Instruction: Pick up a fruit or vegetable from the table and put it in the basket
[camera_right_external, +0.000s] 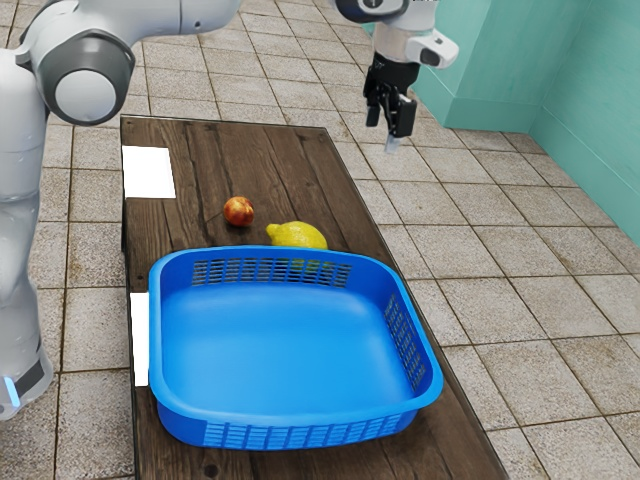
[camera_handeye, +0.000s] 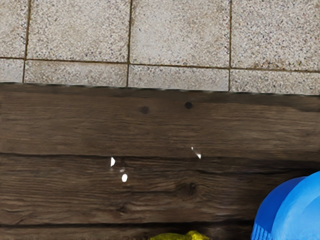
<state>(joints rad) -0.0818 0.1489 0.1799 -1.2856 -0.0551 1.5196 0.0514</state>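
At the exterior view's left stands the white arm (camera_right_external: 85, 80), reaching across the top toward the view's right. Next come two white patches, one (camera_right_external: 148, 172) on the bench (camera_right_external: 215, 150) near its far end, the other (camera_right_external: 139, 338) beside the basket. A small round reddish-orange fruit (camera_right_external: 239, 211) sits on the bench, between the far patch and the lemon. The wide blue basket (camera_right_external: 155, 320) stands on the bench with slotted sides. Just beyond its far rim lies the yellow lemon (camera_right_external: 299, 235), on its side, its nub toward the exterior view's left; part of it shows through the slots. Both fruits are on the bench, outside the basket. Farther right, the hand (camera_right_external: 387, 121) is raised, its fingers spread with a gap between them, pointing down, well apart from both fruits. Behind it are floor tiles (camera_right_external: 480, 260) and, rightmost, a green wall (camera_right_external: 600, 80).
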